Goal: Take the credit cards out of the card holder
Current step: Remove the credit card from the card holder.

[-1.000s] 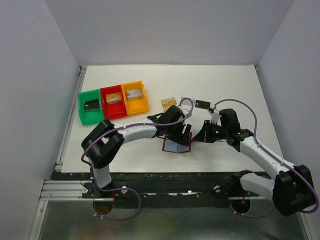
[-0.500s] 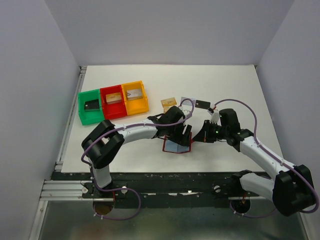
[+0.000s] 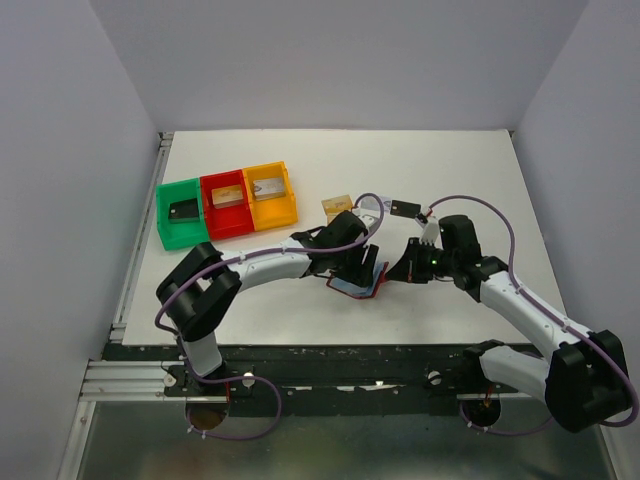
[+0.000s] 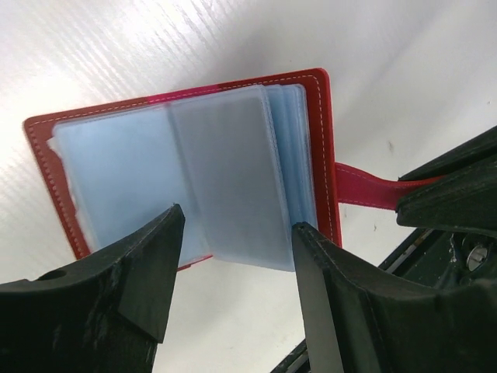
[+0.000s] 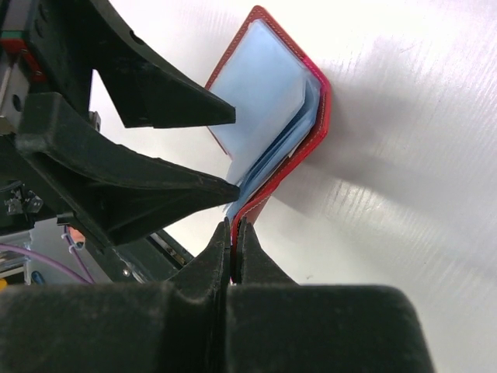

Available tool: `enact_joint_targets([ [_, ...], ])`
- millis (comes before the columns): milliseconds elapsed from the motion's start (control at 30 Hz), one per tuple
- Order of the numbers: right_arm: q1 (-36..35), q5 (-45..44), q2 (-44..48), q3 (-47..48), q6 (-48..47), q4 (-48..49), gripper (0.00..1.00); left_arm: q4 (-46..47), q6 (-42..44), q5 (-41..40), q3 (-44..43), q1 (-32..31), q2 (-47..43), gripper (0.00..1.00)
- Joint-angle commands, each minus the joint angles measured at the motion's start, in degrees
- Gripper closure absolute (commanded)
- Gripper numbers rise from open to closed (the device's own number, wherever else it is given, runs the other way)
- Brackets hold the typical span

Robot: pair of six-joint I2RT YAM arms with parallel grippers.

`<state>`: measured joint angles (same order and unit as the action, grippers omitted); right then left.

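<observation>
Downward, left arm [image 3: 268, 262] over card holder [image 3: 358, 284].

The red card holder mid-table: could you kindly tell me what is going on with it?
The right hand is shut on the snap tab of the card holder, while the open left hand straddles its clear sleeves, which look empty. Several cards lie on the table, and each of the three bins holds one.
</observation>
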<state>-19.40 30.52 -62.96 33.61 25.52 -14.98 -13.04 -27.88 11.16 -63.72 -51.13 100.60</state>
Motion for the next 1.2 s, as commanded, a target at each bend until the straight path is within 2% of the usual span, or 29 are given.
enact_joint_targets([
  [0,0.0,0.9,0.7,1.8,-1.5,-1.2,1.00,-0.5,-0.8,-5.4,1.5,-0.3,-3.9,0.31],
  [333,0.0,0.5,0.7,2.3,-2.8,-2.9,1.00,-1.0,-1.2,-6.7,1.8,0.7,-4.4,0.31],
  [533,-0.1,0.9,0.6,2.6,-2.8,-3.0,1.00,0.6,1.3,-0.6,0.6,0.3,-3.5,0.26],
  [1167,-0.1,0.2,0.8,2.9,-2.9,-4.0,1.00,-1.9,3.7,0.9,-2.2,-1.2,1.2,0.24],
])
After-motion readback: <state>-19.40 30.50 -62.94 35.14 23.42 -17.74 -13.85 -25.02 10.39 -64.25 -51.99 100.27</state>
